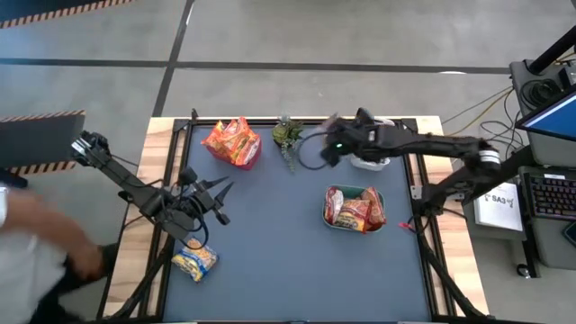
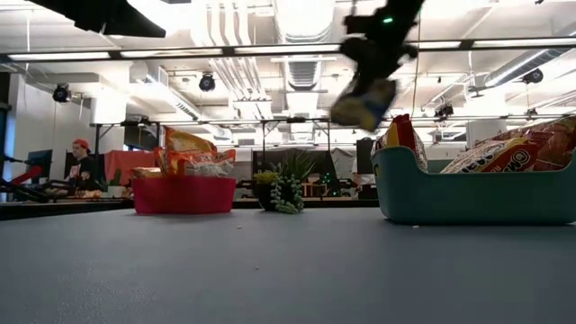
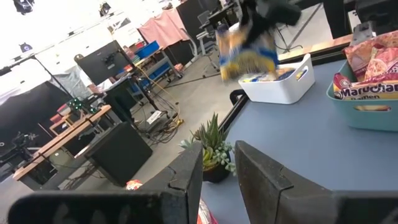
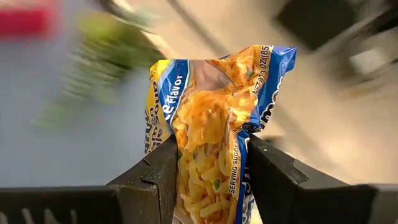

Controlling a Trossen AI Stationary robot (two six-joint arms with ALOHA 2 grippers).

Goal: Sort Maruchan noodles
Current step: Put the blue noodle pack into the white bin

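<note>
The yellow-and-blue noodle packet (image 4: 214, 134) sat clamped between the right gripper's (image 4: 211, 180) fingers, hanging in the air at the far right of the table, just short of the white bin (image 1: 371, 160). The teal bin (image 1: 353, 209) held red packets; the red bin (image 1: 236, 144) at far left held orange ones. The left gripper (image 1: 219, 199) waited at near left, fingers slightly apart and empty, beside another yellow packet (image 1: 195, 262). Judgement: the packet should be centred over the white bin before release, low enough not to catch the rim.
</note>
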